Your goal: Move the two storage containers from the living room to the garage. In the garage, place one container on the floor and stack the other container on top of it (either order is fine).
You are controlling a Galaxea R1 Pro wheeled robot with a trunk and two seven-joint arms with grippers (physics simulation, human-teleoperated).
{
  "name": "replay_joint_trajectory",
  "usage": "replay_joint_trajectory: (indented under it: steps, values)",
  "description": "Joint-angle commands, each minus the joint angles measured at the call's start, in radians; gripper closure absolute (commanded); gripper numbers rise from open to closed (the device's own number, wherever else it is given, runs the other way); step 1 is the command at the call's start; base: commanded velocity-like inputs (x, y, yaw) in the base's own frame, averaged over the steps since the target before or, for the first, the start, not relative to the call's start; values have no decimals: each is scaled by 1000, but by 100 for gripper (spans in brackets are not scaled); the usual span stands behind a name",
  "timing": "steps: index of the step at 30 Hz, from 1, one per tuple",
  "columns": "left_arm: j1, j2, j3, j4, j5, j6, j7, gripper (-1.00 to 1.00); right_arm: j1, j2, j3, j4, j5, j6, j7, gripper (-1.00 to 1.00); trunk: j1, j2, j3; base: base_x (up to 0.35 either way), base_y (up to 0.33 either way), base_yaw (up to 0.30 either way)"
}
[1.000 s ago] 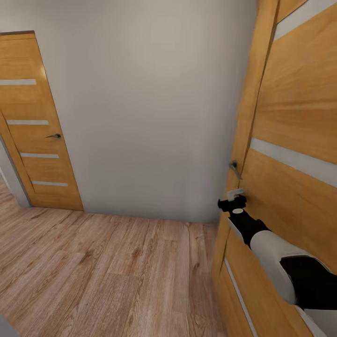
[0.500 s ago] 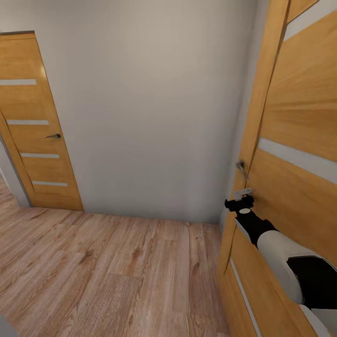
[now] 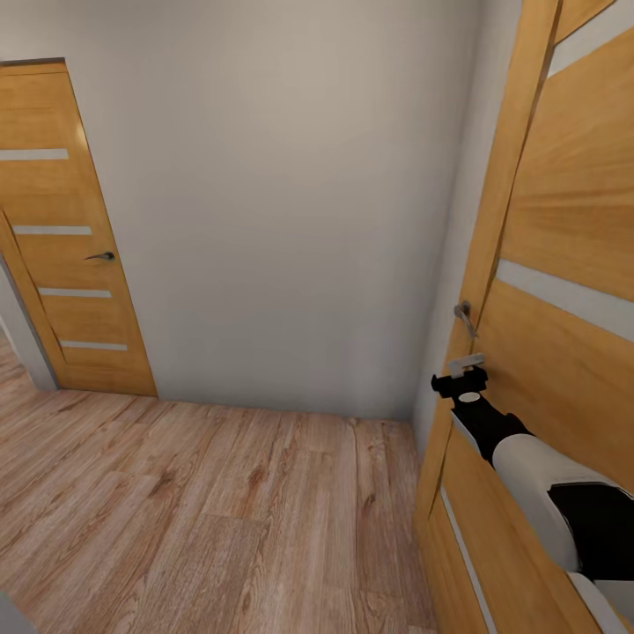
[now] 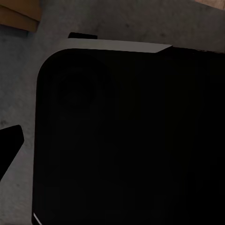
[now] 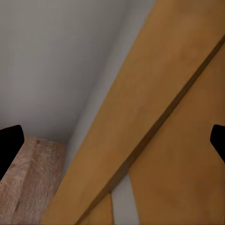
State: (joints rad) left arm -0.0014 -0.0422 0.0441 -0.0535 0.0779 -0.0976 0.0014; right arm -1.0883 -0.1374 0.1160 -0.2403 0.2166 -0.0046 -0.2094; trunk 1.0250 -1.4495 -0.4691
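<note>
The two storage containers are out of view. My right gripper (image 3: 458,376) is stretched forward against the edge of an orange-brown wooden door (image 3: 563,220), just below its metal lever handle (image 3: 464,315). In the right wrist view the right gripper (image 5: 112,140) is open, its black fingertips (image 5: 9,140) far apart and the door's edge between them. In the left wrist view one black fingertip (image 4: 8,140) of the left gripper sits at the frame's edge, beside a dark part of the robot's body.
A plain grey-white wall (image 3: 282,202) stands ahead across a light wood-plank floor (image 3: 202,502). At the far left a second wooden door (image 3: 62,229) with white stripes and a dark handle (image 3: 101,256) stands shut. A narrow gap shows between the right-hand door and the wall.
The right-hand door has swung further to the right and away, widening the gap beside the wall. My right gripper has moved right with it. The view itself has not shifted.
</note>
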Motion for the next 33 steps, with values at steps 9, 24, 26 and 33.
replay_joint_trajectory:
  steps: [9,24,26,33]
  values:
    - [0,-1,3,0,7,-2,0,-100,-1,-3,9,2,0,0,-6,-100,0,-1,-1,0,0,0]
    - [0,-1,3,0,7,-2,0,-100,-1,-70,9,3,-2,-11,-5,-100,0,-1,-1,0,0,0]
    - [0,-1,3,0,7,-2,0,-100,-1,-71,9,3,-2,-11,-5,-100,0,-1,-1,0,0,0]
    - [0,-1,3,0,7,-2,0,-100,-1,-80,9,4,-2,-11,-6,-100,0,-1,-1,0,0,0]
